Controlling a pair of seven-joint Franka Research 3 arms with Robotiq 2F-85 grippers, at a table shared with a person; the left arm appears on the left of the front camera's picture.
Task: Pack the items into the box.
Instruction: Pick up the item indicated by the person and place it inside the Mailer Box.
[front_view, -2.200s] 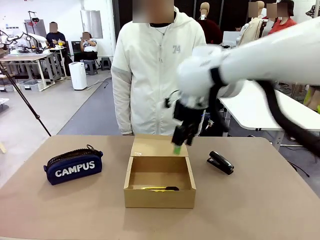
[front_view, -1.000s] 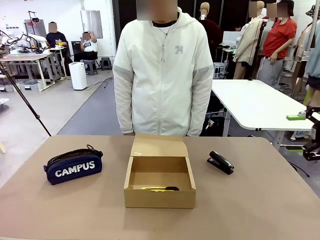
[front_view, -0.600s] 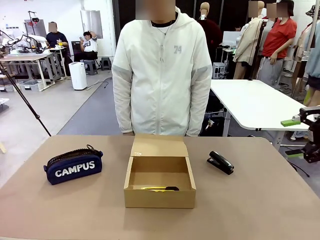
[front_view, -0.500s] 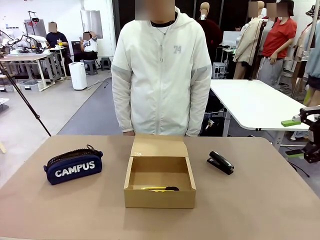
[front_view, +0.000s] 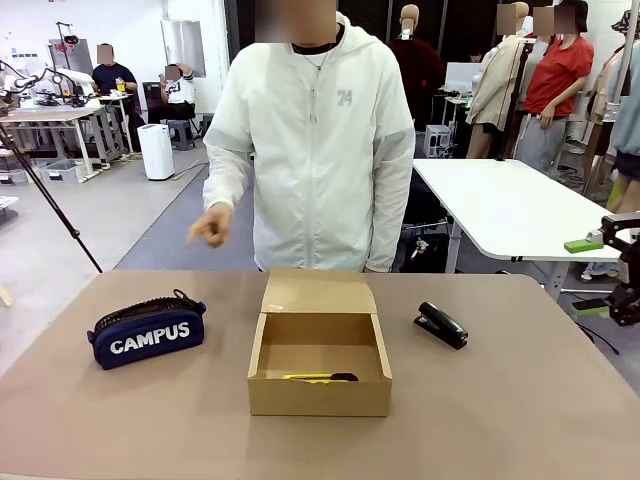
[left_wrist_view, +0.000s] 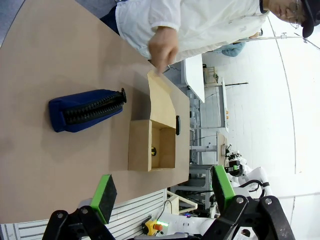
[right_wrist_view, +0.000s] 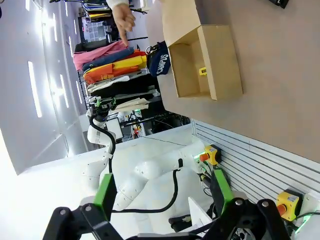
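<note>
Utility knife (front_view: 320, 377) lengthwise along box (front_view: 318, 398) front wall, stapler (front_view: 441, 325) diagonal

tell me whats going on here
A packing job is partway done. The slim yellow-and-black utility knife lies inside the open brown cardboard box. The navy zip pencil pouch printed CAMPUS sits left of the box and the small black stapler right of it, neither packed yet. Both grippers are open and empty: the right gripper beyond the table edge, the left gripper well above it. The person's hand is raised at the far side, touching nothing.
</note>
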